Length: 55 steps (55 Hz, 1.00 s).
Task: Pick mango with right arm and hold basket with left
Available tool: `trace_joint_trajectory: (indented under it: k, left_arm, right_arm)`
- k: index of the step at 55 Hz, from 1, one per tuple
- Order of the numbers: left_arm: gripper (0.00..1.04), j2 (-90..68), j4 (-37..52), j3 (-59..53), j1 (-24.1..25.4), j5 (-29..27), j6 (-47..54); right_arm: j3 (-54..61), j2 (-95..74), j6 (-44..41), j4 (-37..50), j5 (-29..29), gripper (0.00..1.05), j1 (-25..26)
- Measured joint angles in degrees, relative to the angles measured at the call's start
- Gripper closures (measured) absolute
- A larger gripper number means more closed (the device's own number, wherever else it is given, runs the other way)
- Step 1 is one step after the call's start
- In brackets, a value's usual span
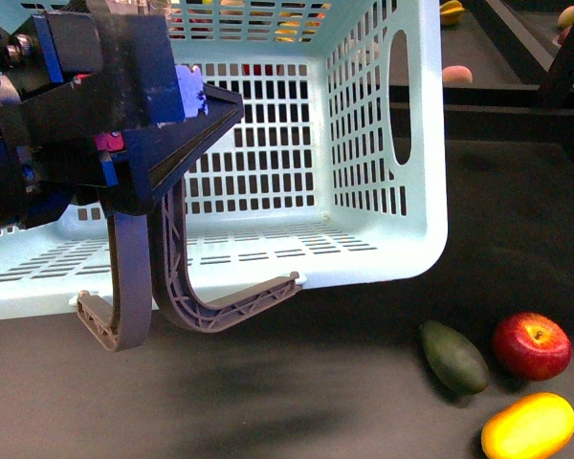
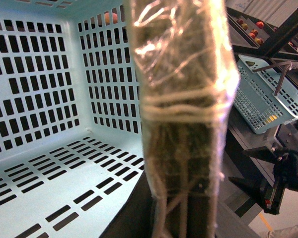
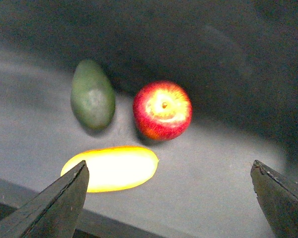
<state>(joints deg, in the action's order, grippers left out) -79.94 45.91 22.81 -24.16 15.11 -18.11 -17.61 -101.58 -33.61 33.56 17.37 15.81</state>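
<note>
The pale turquoise basket point(image 1: 392, 239) is tilted toward me, its open side facing the camera. My left gripper point(image 1: 163, 143) is shut on the basket's grey-brown handle point(image 1: 167, 277); in the left wrist view the handle point(image 2: 181, 99) fills the middle, with the basket's slotted floor point(image 2: 49, 183) beside it. The yellow-orange mango point(image 1: 529, 427) lies at the front right of the dark table. In the right wrist view the mango point(image 3: 114, 167) lies below my open right gripper point(image 3: 169, 171), nearer one fingertip point(image 3: 72, 191). The right gripper is out of the front view.
A red apple point(image 1: 531, 345) and a dark green oval fruit point(image 1: 453, 357) lie just behind the mango; both show in the right wrist view, apple point(image 3: 162, 110) and green fruit point(image 3: 92, 95). A second turquoise basket point(image 2: 265, 99) stands beyond. More fruit point(image 1: 456, 74) lies far behind.
</note>
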Motion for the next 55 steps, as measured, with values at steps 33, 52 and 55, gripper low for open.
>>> trace_joint_trajectory:
  k: [33, 52, 55]
  left_arm:
    - [0.96, 0.0, 0.0, 0.0, 0.02, 0.04, 0.0]
    - [0.96, 0.0, 0.0, 0.0, 0.02, 0.02, 0.0]
    - [0.96, 0.0, 0.0, 0.0, 0.02, 0.02, 0.0]
  right_arm:
    - [-9.6, -25.51, -30.18, 1.18, -1.81, 0.08, -3.76]
    - [-16.24, -34.12, -34.6, -2.27, -2.4, 0.08, -5.7]
    - [-16.7, -34.75, -35.04, -2.45, -2.75, 0.08, -6.19]
